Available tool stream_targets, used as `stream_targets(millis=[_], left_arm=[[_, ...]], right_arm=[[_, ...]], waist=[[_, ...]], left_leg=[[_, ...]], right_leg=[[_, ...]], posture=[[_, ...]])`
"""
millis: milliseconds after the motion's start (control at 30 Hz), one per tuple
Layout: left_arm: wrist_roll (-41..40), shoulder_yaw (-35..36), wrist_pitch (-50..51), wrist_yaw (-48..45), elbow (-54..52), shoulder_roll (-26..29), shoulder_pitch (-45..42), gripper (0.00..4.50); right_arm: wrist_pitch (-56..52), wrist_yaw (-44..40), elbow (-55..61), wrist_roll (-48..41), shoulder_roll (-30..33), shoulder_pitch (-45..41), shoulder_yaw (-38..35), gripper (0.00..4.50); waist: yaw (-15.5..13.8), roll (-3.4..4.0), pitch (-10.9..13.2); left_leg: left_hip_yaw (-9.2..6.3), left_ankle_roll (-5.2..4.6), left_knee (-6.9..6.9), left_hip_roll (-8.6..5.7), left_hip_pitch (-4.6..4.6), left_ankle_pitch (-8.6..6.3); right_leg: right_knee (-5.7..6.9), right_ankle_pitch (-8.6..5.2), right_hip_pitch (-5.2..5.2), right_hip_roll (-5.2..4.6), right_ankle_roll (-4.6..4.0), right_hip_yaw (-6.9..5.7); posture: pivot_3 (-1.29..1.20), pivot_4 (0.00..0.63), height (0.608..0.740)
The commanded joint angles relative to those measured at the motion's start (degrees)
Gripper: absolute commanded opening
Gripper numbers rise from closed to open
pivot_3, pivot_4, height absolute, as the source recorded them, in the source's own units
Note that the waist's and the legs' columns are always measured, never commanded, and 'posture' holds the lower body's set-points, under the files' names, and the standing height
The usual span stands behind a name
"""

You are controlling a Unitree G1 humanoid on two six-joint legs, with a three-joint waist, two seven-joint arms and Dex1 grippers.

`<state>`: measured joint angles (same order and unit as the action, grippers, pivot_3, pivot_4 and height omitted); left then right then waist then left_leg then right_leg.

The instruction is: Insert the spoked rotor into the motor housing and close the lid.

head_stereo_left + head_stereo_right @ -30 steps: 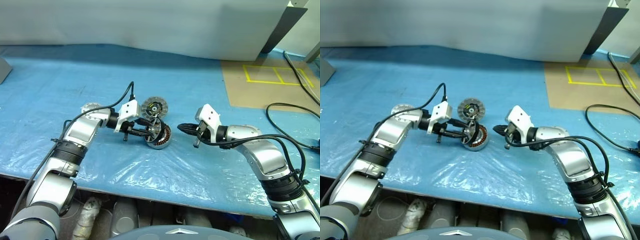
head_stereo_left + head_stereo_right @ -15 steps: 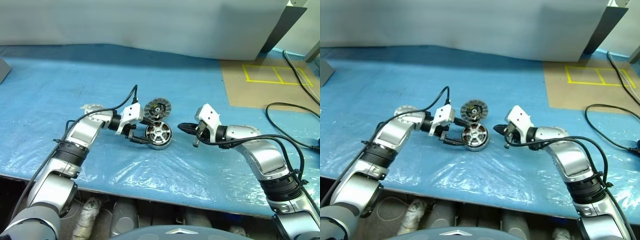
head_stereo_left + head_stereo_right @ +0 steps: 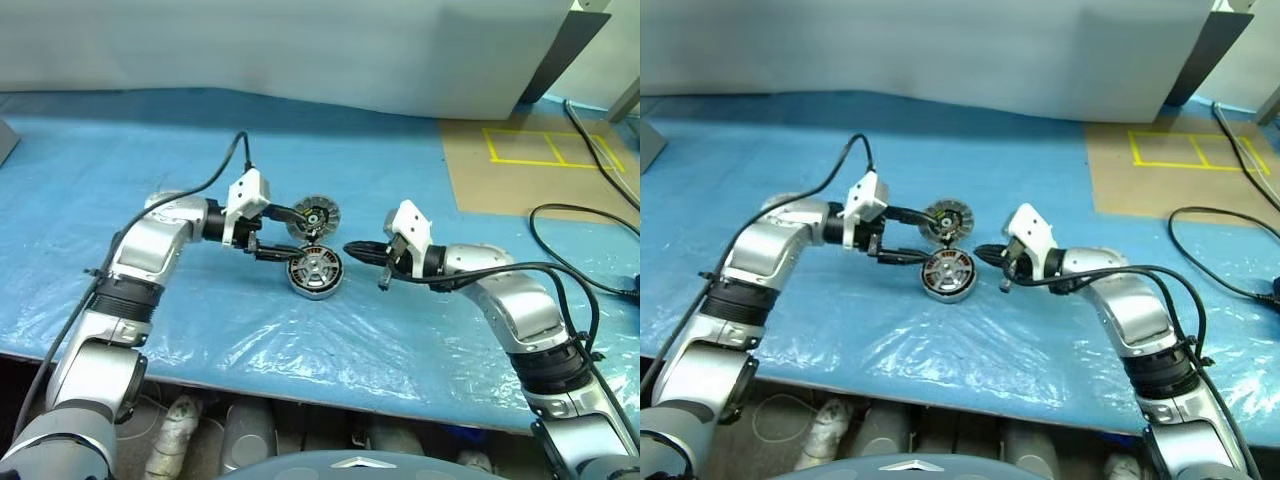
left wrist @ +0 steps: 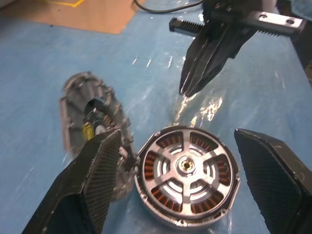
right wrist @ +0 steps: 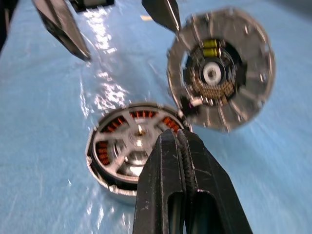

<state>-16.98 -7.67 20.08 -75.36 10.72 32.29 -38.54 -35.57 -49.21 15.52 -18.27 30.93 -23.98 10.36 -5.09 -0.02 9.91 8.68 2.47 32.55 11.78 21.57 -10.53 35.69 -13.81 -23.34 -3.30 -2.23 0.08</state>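
At centre of blue plastic sheet [image 3: 200, 160]: motor housing [image 3: 316, 273], lying flat, copper windings visible between spokes of spoked rotor [image 4: 187, 166], which sits within winding ring. At 12 o'clock of housing, just beside it: lid [image 3: 313, 216], finned face with black hub and green-yellow marks showing, apparently tilted up on its edge. At 9 to 10 o'clock of housing: left gripper [image 3: 285, 233], fingers spread wide, one near lid, other near housing rim, holding nothing. At 3 o'clock of housing, close by but apart: right gripper [image 3: 352, 251], fingers pressed together, empty, tips pointing toward housing. At 1 to 2 o'clock, well apart: tan board [image 3: 540, 170] with yellow tape outline
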Motion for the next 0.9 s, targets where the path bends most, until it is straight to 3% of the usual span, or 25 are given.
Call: stream_targets(millis=[33,200,367,467,733,900], left_arm=[[-0.2,3.2,-0.6,4.0,0.7,0.7,2.0,3.89],[-1.7,4.1,1.8,6.5,-3.3,0.6,4.5,3.89],[-1.7,4.1,2.5,8.5,-5.5,0.9,6.5,3.89],[-2.2,4.2,3.2,8.8,-6.3,1.2,6.9,3.89],[-0.9,3.3,1.2,9.3,-3.3,0.7,5.5,3.89],[-0.6,4.1,1.0,10.5,2.6,-0.3,1.1,3.89]], right_arm=[[2.2,-1.5,-3.7,1.0,-2.8,-3.8,3.8,0.00],[4.8,-2.7,-11.7,4.8,-4.5,-6.1,8.1,0.00],[14.7,-5.1,-18.6,14.0,-0.8,-3.5,15.2,0.00],[16.8,-5.5,-19.8,14.5,-0.7,-3.7,14.5,0.00],[7.6,-6.7,-13.9,2.9,-6.1,-6.6,5.8,0.00],[6.2,-6.7,-12.3,3.1,-5.8,-6.6,5.5,0.00]], waist=[[0.0,0.00,0.0],[-0.2,0.00,0.0],[-0.3,-0.06,0.0],[-0.2,-0.03,-0.1],[-0.1,-0.02,0.0],[-0.3,-0.03,0.0]], left_leg=[[0.00,0.00,0.00,0.00,0.00,0.00],[-0.04,0.00,0.06,0.00,0.11,0.00],[-0.05,0.00,0.07,0.00,0.12,0.00],[-0.03,0.00,0.00,-0.01,-0.07,0.00],[-0.03,-0.02,0.13,0.01,-0.08,0.00],[-0.05,-0.02,0.13,0.01,0.10,0.00]], right_leg=[[0.00,0.00,0.02,0.00,0.00,-0.01],[-0.01,0.00,0.00,-0.03,0.00,-0.08],[-0.02,0.01,0.04,-0.05,0.01,-0.14],[-0.01,0.00,0.14,-0.04,0.01,-0.07],[0.00,0.00,0.16,-0.02,0.00,-0.01],[-0.01,0.01,0.03,-0.01,0.01,-0.07]], posture=[[0.00,0.150,0.740],[0.00,0.150,0.740],[0.00,0.150,0.740],[0.00,0.150,0.740],[0.00,0.150,0.740],[0.00,0.150,0.740]])
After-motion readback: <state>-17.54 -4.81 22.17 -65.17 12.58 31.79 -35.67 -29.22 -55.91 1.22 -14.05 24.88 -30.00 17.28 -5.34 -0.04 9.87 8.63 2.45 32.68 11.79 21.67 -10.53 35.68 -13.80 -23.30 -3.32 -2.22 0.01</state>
